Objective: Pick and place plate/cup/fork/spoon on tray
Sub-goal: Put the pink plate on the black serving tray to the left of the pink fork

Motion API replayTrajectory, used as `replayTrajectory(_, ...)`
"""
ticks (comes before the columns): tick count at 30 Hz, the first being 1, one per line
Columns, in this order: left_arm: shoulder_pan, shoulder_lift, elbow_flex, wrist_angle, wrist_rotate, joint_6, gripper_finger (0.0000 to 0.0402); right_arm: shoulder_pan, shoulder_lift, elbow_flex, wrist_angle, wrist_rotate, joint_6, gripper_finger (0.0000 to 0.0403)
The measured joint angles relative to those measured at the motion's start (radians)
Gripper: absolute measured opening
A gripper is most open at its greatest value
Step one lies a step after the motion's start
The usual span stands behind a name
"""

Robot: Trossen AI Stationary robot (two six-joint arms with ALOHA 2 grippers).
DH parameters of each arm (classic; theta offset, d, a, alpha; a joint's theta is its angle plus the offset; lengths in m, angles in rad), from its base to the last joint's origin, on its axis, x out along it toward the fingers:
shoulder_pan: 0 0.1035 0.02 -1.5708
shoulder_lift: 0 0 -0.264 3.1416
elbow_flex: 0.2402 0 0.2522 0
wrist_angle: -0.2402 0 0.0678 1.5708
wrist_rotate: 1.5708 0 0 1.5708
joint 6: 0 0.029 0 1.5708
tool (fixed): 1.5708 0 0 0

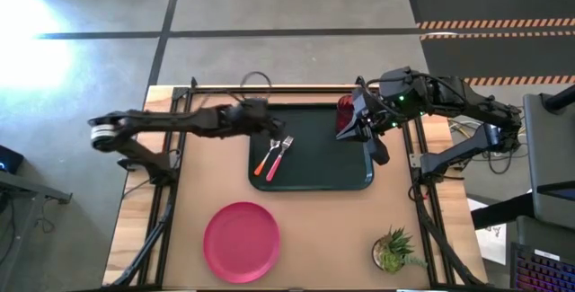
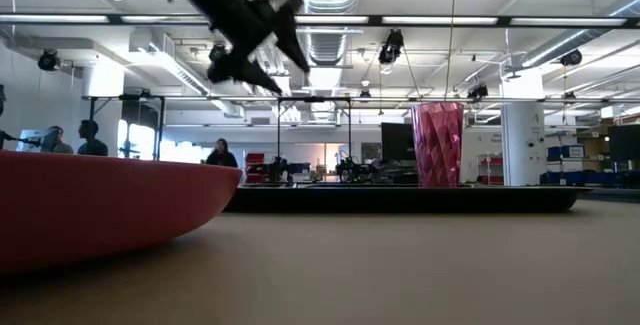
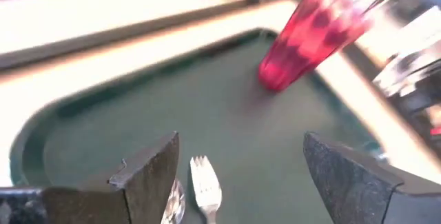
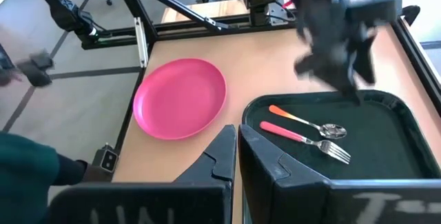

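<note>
1. One item is waiting off the tray: the plate is lying flat on the table, toward the front-left, well apart from both grippers.
2. You are looking at a round plate with no long axis, so any rim approach works.
3. Your left gripper, fingers spread and empty, is hovering over the tray's back-left corner near the fork and spoon; I judge it nearer.
4. Your right gripper, fingers together, is sitting beside the cup standing on the tray.
</note>
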Motion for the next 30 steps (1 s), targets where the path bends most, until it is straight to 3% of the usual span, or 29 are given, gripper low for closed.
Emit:
replayTrajectory(8,-0.002,-0.281,-0.001,-0.043,-0.013,0.135,0.0288,0.000,0.001,-0.002,0.000,0.001,0.035,0.0009)
replayTrajectory(17,-0.002,-0.501,-0.005,-0.221,-0.061,0.184,0.0265,0.064,0.031,-0.103,0.025,0.005,0.166,0.0009)
replayTrajectory(22,-0.002,-0.575,-0.020,-0.236,-0.061,0.211,0.0262,0.112,0.118,-0.149,0.141,0.009,0.209,0.0009)
replayTrajectory(27,-0.002,-0.618,-0.020,-0.235,-0.060,0.257,0.0262,0.131,0.251,-0.150,0.147,0.004,0.247,0.0009)
replayTrajectory(30,-0.002,-0.639,-0.021,-0.242,-0.056,0.264,0.0262,0.134,0.352,-0.150,0.149,-0.060,0.272,0.0016)
